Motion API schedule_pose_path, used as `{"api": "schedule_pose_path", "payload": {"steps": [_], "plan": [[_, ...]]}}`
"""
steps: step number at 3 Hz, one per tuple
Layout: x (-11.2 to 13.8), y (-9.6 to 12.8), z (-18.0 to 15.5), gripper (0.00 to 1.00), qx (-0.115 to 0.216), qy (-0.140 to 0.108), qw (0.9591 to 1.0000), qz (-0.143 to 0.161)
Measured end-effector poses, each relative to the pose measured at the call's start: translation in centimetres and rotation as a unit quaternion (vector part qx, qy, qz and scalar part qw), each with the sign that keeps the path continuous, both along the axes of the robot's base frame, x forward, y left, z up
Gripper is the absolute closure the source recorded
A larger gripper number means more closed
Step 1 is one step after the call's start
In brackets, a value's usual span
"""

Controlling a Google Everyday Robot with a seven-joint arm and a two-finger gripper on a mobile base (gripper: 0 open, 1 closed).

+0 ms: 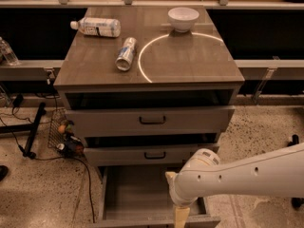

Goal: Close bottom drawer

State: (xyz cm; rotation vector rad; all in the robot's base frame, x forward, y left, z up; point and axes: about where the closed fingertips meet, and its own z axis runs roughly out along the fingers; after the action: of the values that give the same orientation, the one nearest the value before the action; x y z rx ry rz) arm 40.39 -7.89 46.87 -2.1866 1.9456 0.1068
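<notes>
Cabinet (190, 65): grey wood-grain, 3 drawers, seen from the front and above.

Bottom drawer (135, 194): pulled well out toward the camera. Its plain grey interior is exposed and nothing shows inside. The front panel lies along the lower edge of the view, and its handle is out of sight.

Middle drawer (123, 155): out a little, with a dark gap above it. Its small dark bar handle is at centre.

Top drawer (104, 121): also out a little, with a dark gap under the cabinet top. It has the largest handle.

Arm (251, 175): white, entering from the right edge and reaching left across the right half of the bottom drawer. The rounded wrist joint sits over the drawer's right side, just below the middle drawer front.

Gripper (181, 218): beige, pointing down from the wrist, at the bottom drawer's front panel, right of centre. Whether it touches the panel cannot be told, but it is wide open. It holds nothing visible.

On the cabinet top:
- 1 white bowl (183, 18), upright, at the rear, right of centre.
- 1 plastic bottle (97, 26), lying on its side at rear left.
- 1 can (126, 54), lying on its side left of centre, near the bottle but apart from it.
- 1 bright arc of light (142, 65), curving from beside the can toward the bowl.

Floor (266, 127): speckled. A wire basket (61, 129) with cables stands just left of the cabinet.
</notes>
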Motion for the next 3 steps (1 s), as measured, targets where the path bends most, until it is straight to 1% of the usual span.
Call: {"api": "schedule_pose_path", "payload": {"steps": [1, 2, 3], "plan": [[1.4, -0.1, -4.0, 0.0, 0.012, 0.01, 0.9996, -0.023], [3.0, -1.0, -10.0, 0.0, 0.025, 0.021, 0.9981, -0.052], [4.2, -3.2, -15.2, 0.0, 0.024, 0.02, 0.9968, -0.073]]}}
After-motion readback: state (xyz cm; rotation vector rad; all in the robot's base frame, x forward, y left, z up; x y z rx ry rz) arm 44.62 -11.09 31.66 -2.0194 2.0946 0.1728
